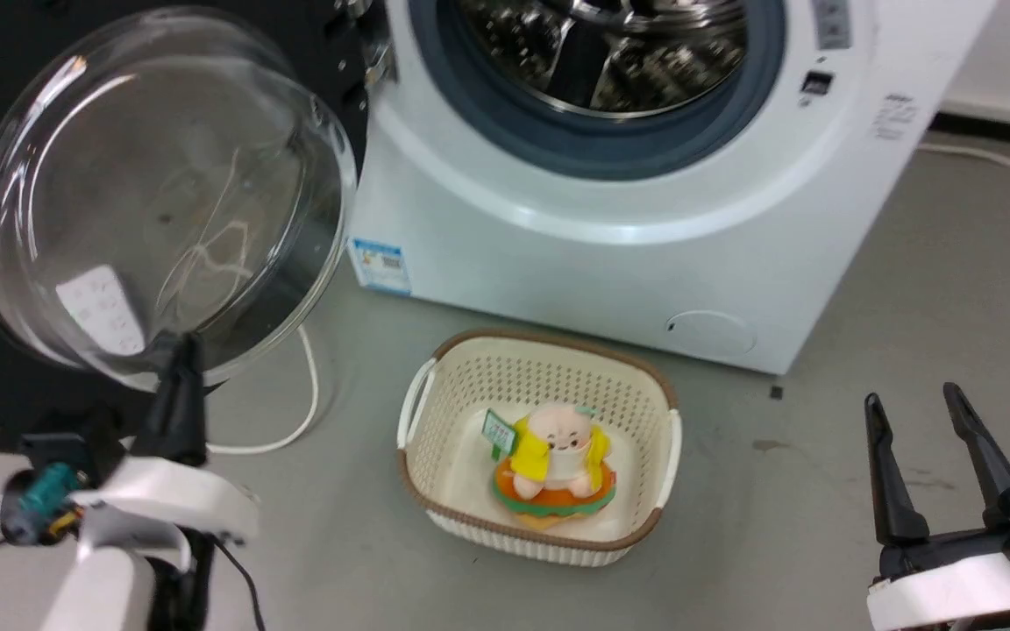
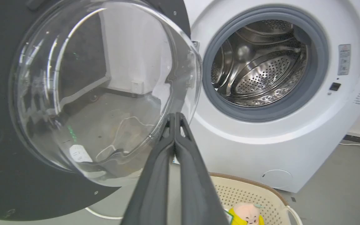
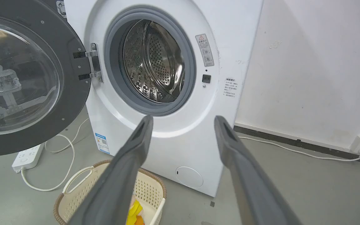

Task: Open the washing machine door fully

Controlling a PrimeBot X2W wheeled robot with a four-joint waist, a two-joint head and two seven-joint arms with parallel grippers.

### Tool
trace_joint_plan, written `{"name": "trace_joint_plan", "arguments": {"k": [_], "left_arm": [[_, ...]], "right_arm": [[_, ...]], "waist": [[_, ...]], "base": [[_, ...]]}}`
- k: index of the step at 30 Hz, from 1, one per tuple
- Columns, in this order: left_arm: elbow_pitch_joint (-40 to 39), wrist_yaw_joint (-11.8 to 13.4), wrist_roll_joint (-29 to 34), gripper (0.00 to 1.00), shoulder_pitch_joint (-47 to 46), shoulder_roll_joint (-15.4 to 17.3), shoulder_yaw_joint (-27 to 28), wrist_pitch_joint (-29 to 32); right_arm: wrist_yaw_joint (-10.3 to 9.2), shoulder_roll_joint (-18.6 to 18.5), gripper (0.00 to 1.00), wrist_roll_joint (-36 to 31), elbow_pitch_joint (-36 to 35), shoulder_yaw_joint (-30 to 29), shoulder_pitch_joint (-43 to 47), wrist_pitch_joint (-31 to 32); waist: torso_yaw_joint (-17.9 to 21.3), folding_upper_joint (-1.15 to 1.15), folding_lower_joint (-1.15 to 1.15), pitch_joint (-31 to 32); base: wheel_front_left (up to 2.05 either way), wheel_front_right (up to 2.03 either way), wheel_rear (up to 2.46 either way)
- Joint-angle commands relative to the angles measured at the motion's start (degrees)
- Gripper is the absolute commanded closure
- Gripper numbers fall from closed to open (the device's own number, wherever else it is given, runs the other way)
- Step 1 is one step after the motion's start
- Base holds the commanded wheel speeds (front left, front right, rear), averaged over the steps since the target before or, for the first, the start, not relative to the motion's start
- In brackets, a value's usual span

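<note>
the left tool (image 1: pixel 182 343) is clenched, fingers pressed together on nothing, its tip at the lower rim of the glass bowl of the washing machine door (image 1: pixel 154 184); whether it touches the glass i cannot tell. the door lies up and left of that tip, standing wide out from its hinge at the left edge of the washing machine (image 1: pixel 610 254). a further push would likely go leftward, away from the drum, and the left arm is much nearer. the right tool (image 1: pixel 911 394) hangs released, well apart, high over the floor. a blue label sticker (image 1: pixel 380 265) sits at the front's lower left corner, its print too small to read.
</note>
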State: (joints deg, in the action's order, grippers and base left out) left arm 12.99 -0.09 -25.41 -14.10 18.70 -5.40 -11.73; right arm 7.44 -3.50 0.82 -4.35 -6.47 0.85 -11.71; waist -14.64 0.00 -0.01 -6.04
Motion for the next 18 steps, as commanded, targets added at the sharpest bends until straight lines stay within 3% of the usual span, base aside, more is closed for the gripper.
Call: {"name": "trace_joint_plan", "arguments": {"k": [1, 8, 18], "left_arm": [[-1.2, 0.4, 0.6, 1.00, 1.5, -0.5, -0.6, -0.2], [-8.0, 3.1, 2.0, 1.00, 8.5, -3.5, -3.8, 0.1], [-9.7, 6.6, 5.0, 1.00, 16.6, -6.7, -8.7, -0.5]], "right_arm": [[0.05, 0.4, 0.00, -0.4, -0.1, -0.1, 0.5, -0.4], [0.05, 0.6, 0.00, -0.6, 0.0, -0.4, 2.8, -0.4], [0.05, 0.6, 0.00, 2.8, 2.2, -0.3, 6.6, -0.6]], "waist": [[2.5, 0.00, 0.01, 2.6], [5.3, 0.00, 0.01, 5.4], [7.9, 0.00, 0.01, 7.0]], "base": [[0.00, 0.00, 0.00], [0.00, 0.00, 0.00], [0.00, 0.00, 0.00]]}}
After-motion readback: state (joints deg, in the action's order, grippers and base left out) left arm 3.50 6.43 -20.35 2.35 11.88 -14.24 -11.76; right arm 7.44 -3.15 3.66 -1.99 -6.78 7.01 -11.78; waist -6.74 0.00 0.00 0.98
